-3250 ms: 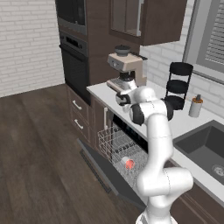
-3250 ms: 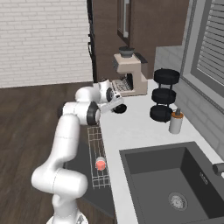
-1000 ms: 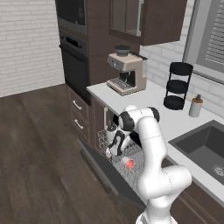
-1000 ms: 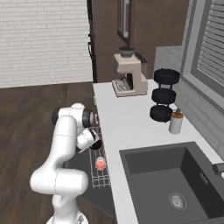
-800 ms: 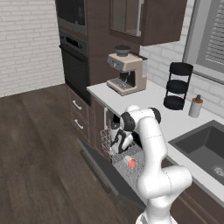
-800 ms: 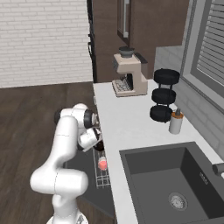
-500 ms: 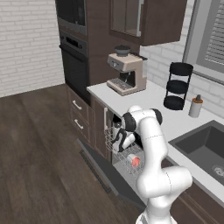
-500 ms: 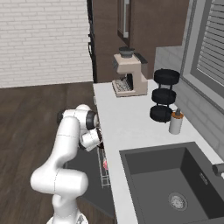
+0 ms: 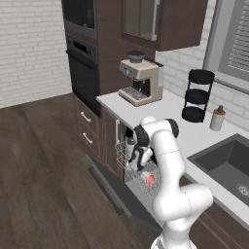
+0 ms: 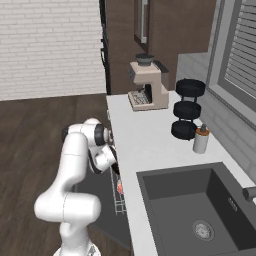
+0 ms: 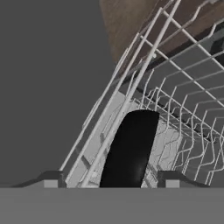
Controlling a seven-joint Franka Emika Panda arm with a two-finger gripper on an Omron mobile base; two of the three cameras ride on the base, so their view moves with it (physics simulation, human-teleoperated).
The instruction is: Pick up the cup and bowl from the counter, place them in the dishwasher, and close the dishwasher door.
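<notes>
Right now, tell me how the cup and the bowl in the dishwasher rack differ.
The cup shows a red top and pale body; the bowl is plain black. The cup lies further out along the wire rack, away from the gripper; the bowl stands on edge directly between its open fingers. Both are in the rack, off the counter.

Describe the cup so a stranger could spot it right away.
Start at the long pale counter and look below its edge, left of the sink, where the dishwasher door hangs open. The cup sits in the wire rack just behind the white arm. It is the one red-topped thing there, unlike the black bowl at the gripper.
</notes>
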